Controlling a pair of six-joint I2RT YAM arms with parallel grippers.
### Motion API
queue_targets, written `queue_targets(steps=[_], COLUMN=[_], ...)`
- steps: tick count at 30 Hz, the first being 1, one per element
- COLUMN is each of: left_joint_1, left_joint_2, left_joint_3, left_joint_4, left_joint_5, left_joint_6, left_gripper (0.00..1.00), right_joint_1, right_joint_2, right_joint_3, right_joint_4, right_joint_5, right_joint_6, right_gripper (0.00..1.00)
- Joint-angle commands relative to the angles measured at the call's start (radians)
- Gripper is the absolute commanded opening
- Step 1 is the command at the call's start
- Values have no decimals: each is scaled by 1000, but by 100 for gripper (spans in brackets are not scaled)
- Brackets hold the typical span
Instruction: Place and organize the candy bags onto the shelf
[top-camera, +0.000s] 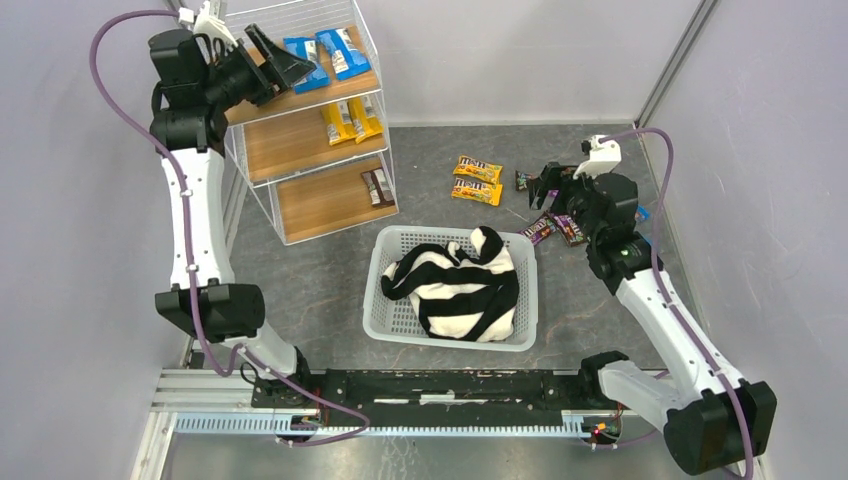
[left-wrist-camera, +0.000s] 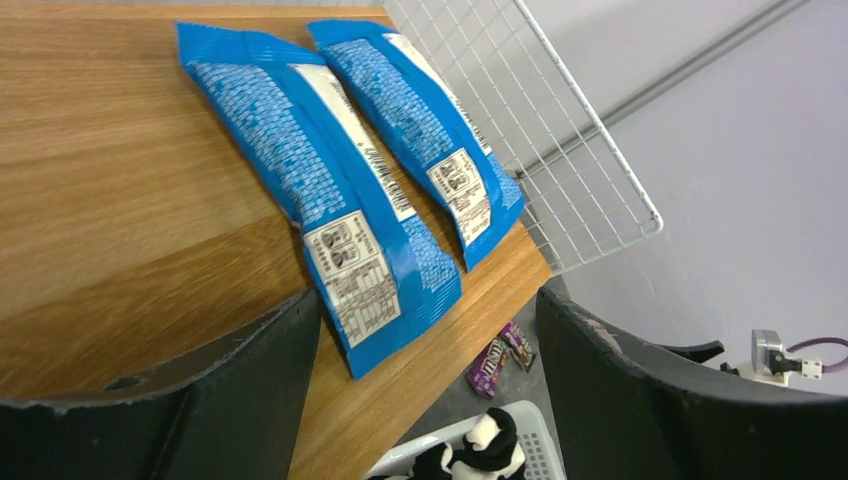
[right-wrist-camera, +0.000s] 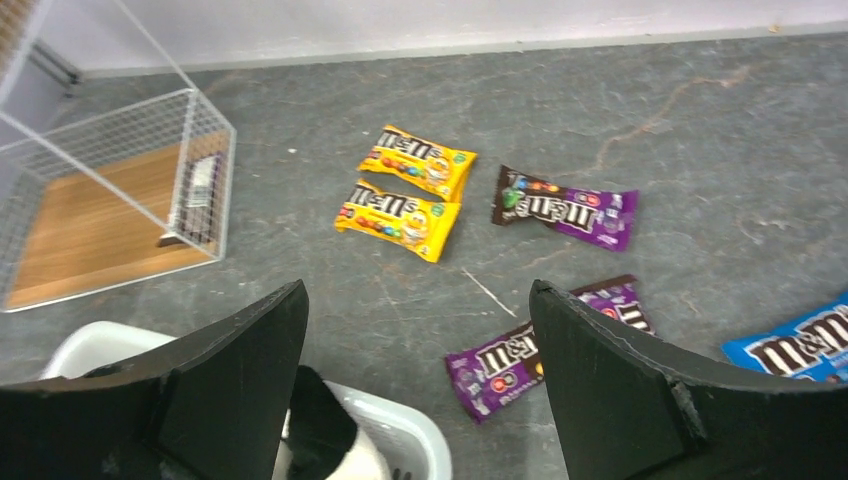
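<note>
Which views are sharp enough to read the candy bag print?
Left wrist: blue bags crisp, label boxes resolved. Right wrist: slightly soft, yet yellow bags show legible logos. Top external: evenly lit, no harsh glare, print too small to read.

Top board lies bare beside blue bags; mesh wall blocks beyond.

In my right wrist view I read the "m&m's" logo on the upper yellow bag and the lower yellow bag lying on the table. It also shows on the dark purple bag beside them, the nearer purple bag and the blue bag at the right edge. My left wrist view shows two blue packets on the shelf with white label panels, their print too fine to read.
</note>
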Motion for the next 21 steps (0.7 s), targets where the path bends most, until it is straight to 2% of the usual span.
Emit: queue_targets(steps=[1, 5, 10, 15, 18, 21], left_joint_1=[-2, -47, -186, -322, -403, -486], left_joint_2=[-56, -114, -170, -233, -288, -349], left_joint_3=[6, 3, -8, -66, -112, -181], left_joint_4=[-145, -189, -227, -238, -223, -169], left_joint_5=[-121, -237, -342, -454, -487, -435], left_joint_6=[92, 135, 178, 219, 251, 278], left_gripper=[87, 91, 98, 99, 100, 100], right_joint_1=[-8, -126, -323, -415, -476, -509], right_joint_2=[59, 188, 404, 574, 682, 776], right_joint_3=[4, 36, 140, 271, 373, 449], right_joint_4=[-16, -49, -121, -207, -279, -307], right_joint_5=[135, 140, 119, 263, 277, 240], right_joint_6=[-59, -22, 33, 39, 67, 65], right_gripper=[90, 93, 91, 92, 92, 94])
